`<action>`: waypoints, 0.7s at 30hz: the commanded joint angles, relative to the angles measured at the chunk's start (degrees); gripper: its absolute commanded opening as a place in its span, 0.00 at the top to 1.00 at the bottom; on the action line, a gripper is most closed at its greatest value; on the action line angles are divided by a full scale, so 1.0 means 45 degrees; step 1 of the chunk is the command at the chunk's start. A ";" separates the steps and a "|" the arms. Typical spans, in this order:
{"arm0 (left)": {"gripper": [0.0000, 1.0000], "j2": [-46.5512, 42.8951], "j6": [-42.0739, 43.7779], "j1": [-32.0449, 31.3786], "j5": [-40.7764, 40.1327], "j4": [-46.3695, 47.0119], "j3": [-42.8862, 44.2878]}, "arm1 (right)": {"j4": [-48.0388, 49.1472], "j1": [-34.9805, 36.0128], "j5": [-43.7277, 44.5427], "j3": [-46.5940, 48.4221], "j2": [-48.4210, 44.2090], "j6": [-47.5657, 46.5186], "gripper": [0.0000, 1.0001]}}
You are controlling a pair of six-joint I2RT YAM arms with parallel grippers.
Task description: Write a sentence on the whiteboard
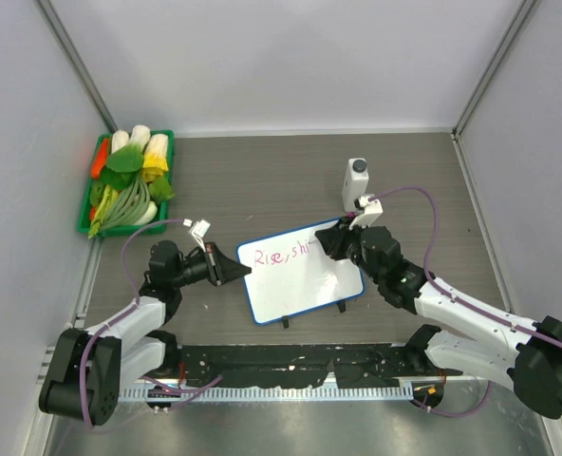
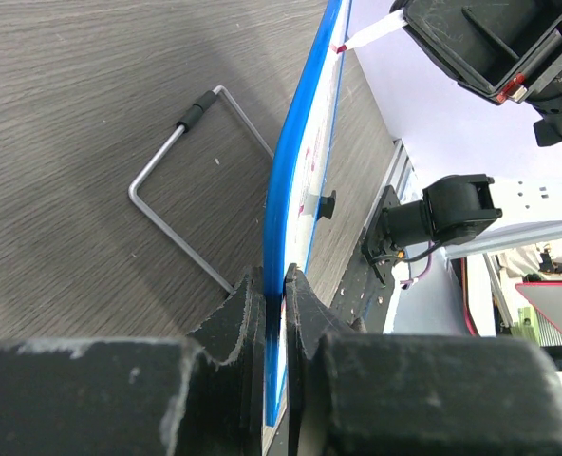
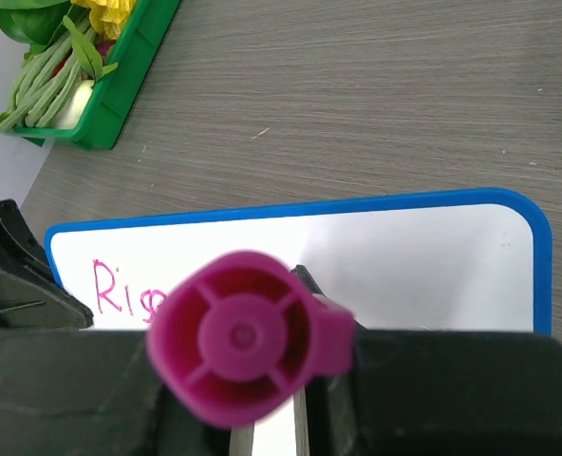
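The whiteboard (image 1: 305, 285) lies in the middle of the table, white with a blue rim. Pink writing (image 1: 276, 254) along its top reads roughly "Rise, shi". My left gripper (image 1: 235, 271) is shut on the board's left edge; in the left wrist view the blue rim (image 2: 290, 190) stands clamped between the jaws of the gripper (image 2: 273, 285). My right gripper (image 1: 336, 242) is shut on a magenta marker (image 3: 238, 337), held over the board's upper right at the end of the writing. The marker's butt end hides its tip. The right wrist view shows the board (image 3: 433, 266) and "Ris" (image 3: 120, 290).
A green tray (image 1: 84, 223) of vegetables sits at the back left and also shows in the right wrist view (image 3: 120, 95). A white bottle with grey cap (image 1: 356, 180) stands just behind the right gripper. A bent wire stand (image 2: 181, 180) lies behind the board.
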 commanded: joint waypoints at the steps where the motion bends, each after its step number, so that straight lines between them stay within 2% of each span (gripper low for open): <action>1: 1.00 -0.0006 0.0680 0.0043 -0.0372 0.0125 -0.0034 | -0.0104 -0.0021 0.0367 -0.0157 0.0030 -0.0100 0.99; 21: 1.00 0.0053 0.0660 0.0043 -0.0372 0.0204 -0.0015 | -0.0652 -0.0021 -0.0102 -0.1056 -0.0888 0.0232 0.99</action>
